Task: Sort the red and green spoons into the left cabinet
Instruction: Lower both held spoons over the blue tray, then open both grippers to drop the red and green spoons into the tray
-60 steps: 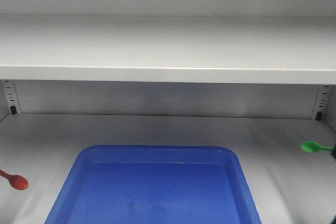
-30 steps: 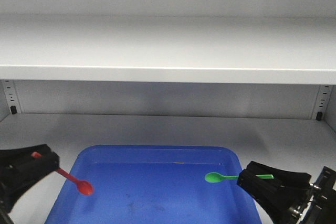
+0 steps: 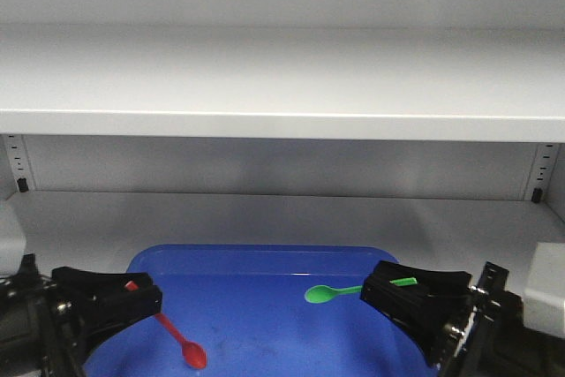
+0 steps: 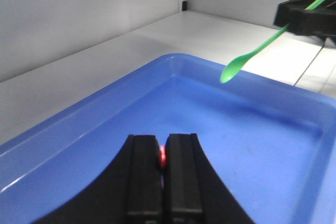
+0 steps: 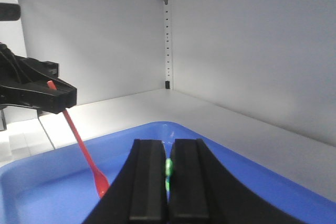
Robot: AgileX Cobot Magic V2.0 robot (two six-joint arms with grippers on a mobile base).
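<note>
Red spoon (image 3: 181,342): light, glossy, stiff plastic, likely slippery; I have it pinched at the handle end in the left gripper (image 3: 141,299), bowl hanging low over the blue tray (image 3: 265,258). Green spoon (image 3: 335,291): same build, clamped by its handle tip in the right gripper (image 3: 384,287), bowl out above the tray. Tray interior: nothing lying in it. Cabinet shelf (image 3: 282,205) around it: bare.

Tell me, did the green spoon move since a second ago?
Yes. The green spoon was already in the right gripper, over the right part of the blue tray. Now the right gripper holds it over the tray, further left.
</note>
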